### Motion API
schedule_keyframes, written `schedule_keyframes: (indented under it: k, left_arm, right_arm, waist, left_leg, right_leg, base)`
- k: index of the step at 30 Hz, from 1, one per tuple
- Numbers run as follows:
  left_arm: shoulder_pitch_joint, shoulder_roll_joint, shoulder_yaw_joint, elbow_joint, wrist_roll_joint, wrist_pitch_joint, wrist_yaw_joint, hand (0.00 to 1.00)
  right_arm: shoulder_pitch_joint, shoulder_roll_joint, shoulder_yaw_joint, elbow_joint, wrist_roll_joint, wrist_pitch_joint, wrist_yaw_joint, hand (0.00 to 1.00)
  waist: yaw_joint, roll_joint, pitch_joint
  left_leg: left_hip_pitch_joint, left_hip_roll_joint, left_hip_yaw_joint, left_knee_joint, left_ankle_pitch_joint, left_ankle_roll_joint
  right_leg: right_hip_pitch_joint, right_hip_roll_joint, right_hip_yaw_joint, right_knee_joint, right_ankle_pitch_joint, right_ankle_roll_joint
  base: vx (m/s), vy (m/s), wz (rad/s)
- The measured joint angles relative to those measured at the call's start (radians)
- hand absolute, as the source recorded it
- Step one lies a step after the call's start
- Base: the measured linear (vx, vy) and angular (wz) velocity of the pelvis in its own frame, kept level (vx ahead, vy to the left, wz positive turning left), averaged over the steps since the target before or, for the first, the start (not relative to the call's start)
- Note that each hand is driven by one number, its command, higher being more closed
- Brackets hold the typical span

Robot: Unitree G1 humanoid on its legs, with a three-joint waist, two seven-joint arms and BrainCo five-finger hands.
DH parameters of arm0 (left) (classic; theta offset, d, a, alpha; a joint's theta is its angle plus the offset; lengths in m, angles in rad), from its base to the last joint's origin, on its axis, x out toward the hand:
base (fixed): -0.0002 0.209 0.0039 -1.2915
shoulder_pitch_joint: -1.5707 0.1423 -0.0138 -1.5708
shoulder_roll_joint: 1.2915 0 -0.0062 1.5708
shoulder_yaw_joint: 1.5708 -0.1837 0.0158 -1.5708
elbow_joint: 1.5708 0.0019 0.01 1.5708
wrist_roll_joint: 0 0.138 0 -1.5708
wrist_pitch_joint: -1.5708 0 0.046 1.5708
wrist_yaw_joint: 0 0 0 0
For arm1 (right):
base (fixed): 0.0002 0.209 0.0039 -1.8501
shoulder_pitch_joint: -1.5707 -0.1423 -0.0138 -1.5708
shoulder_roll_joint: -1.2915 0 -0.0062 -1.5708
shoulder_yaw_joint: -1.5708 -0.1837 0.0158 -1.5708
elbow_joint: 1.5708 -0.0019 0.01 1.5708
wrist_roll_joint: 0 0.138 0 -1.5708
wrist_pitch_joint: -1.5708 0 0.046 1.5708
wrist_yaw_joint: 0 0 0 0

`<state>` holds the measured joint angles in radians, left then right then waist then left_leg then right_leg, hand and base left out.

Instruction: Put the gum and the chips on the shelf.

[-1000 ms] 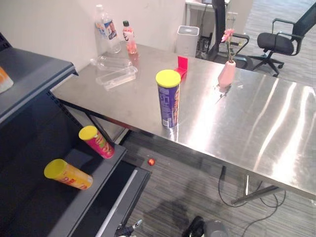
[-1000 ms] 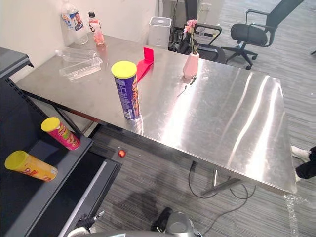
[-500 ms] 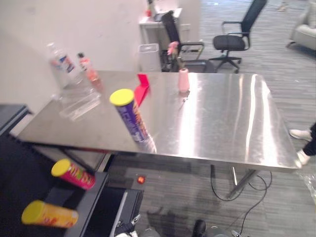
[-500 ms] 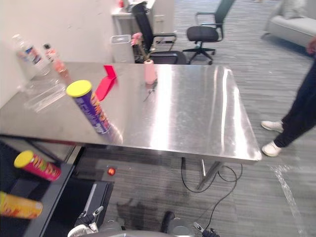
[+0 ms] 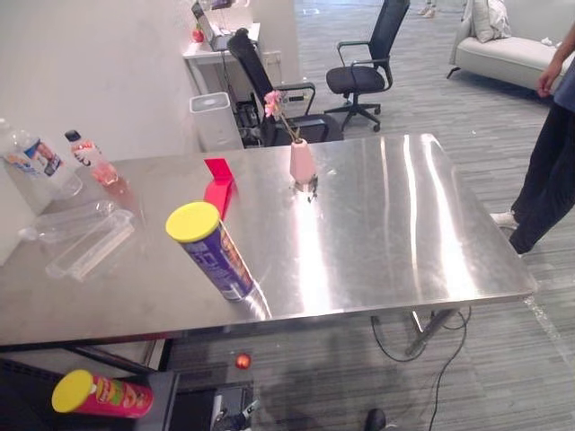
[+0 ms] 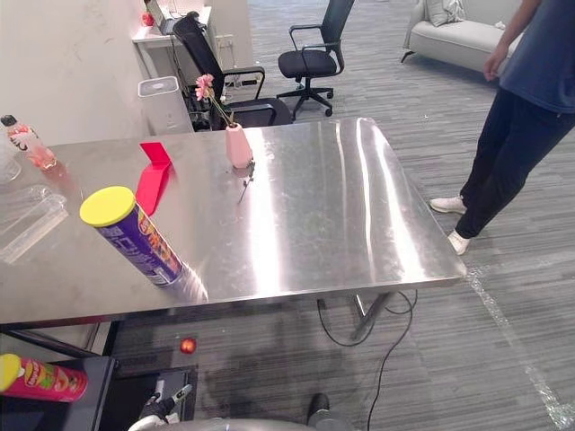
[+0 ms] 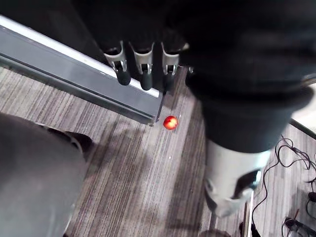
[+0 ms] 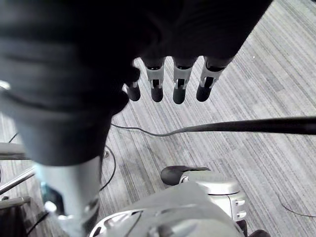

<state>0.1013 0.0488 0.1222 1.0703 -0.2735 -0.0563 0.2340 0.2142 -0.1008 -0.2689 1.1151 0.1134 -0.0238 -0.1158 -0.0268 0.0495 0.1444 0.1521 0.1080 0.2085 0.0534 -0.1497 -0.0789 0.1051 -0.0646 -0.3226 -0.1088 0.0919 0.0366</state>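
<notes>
Where table [image 5: 404, 224] ends, chips can [image 5: 216, 259] stands (near front edge).

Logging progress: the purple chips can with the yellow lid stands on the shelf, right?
No: the purple chips can with the yellow lid stands on the steel table, near its front edge, as the left eye view shows.

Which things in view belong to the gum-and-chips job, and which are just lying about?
Job: purple chips can standing on the table; pink chips can standing on the shelf; red pack on the table, possibly the gum.
Lying about: pink vase with a flower; two bottles; clear plastic trays; red ball on the floor; office chair; a person beside the table.
</notes>
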Motion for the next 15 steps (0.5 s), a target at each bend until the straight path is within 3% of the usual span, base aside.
schedule_keyframes:
  k: [5, 10, 15]
  left_arm:
    - [-0.003, 0.015, -0.014, 0.005, 0.011, -0.001, -0.006, 0.0]
    - [-0.006, 0.028, -0.028, 0.018, 0.014, -0.023, -0.013, 0.0]
    - [-0.011, 0.033, -0.007, 0.028, 0.025, -0.026, -0.012, 0.0]
  right_arm:
    - [-0.001, 0.011, -0.001, 0.001, 0.04, -0.033, -0.007, 0.0]
    - [-0.001, 0.043, -0.052, 0.001, 0.2, -0.059, -0.047, 0.0]
    - [-0.003, 0.031, -0.24, -0.002, 0.35, -0.1, -0.125, 0.0]
  waist:
    - [0.0, -0.025, -0.004]
    - [0.001, -0.044, -0.013]
    - [0.001, -0.047, -0.015]
  left_leg:
    - [0.011, -0.012, -0.002, -0.02, -0.001, 0.001]
    - [0.011, -0.014, 0.004, -0.032, -0.002, 0.004]
    - [0.02, -0.013, 0.036, -0.036, -0.003, 0.004]
  right_leg:
    - [0.002, -0.006, 0.001, -0.002, -0.007, 0.01]
    - [-0.006, -0.01, 0.009, -0.005, -0.007, 0.012]
    - [-0.016, -0.005, 0.041, -0.004, -0.005, 0.015]
  base:
    - [0.05, 0.065, 0.0]
    - [0.01, 0.03, -0.05]
    - [0.02, 0.026, -0.17]
